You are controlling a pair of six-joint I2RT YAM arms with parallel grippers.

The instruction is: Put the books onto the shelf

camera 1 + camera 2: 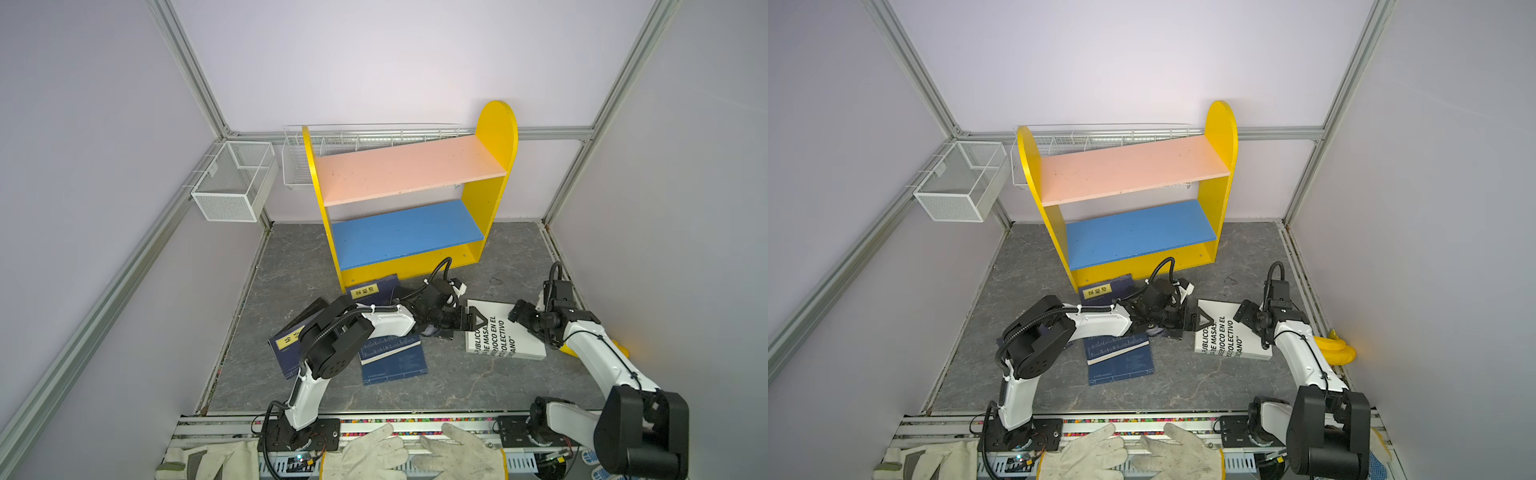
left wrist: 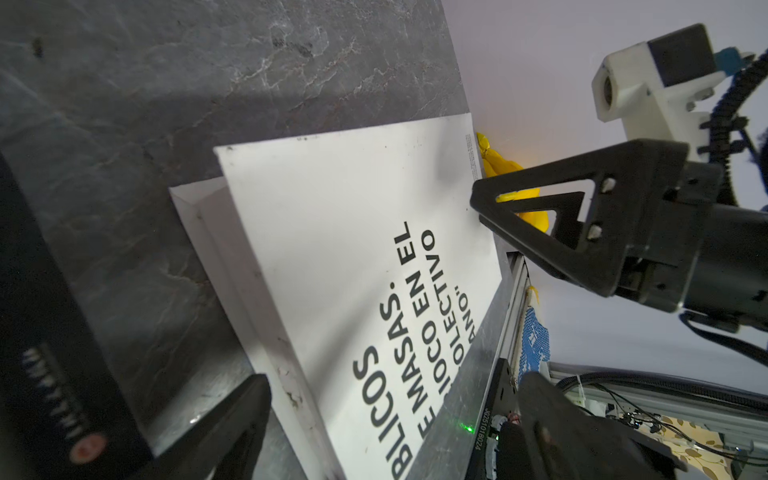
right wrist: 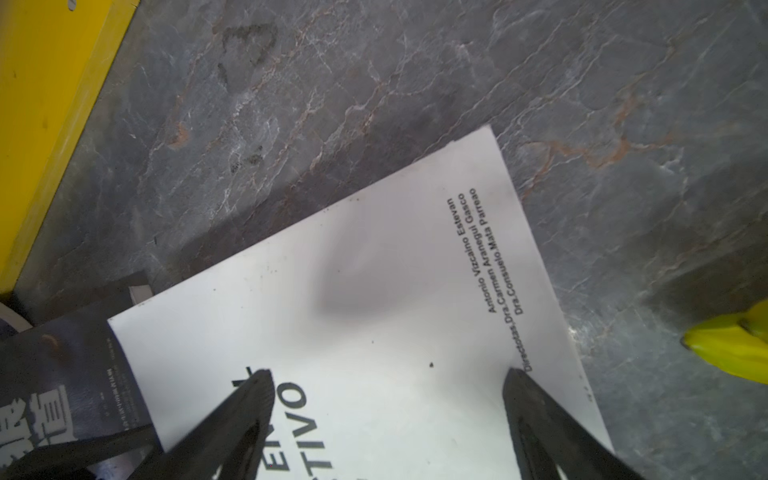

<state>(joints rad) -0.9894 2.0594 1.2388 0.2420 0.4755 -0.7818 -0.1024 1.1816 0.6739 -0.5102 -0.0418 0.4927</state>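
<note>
bracketing white book (image 1: 505,332), left gripper (image 2: 392,382) agape

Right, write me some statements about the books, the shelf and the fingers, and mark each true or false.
1. The shelf holds no books. True.
2. The white book stands on the shelf. False: it lies on the table.
3. The left fingers and the right fingers are spread open. True.
4. The left fingers grip a navy book. False: they hold nothing, and that book lies on the table.
</note>
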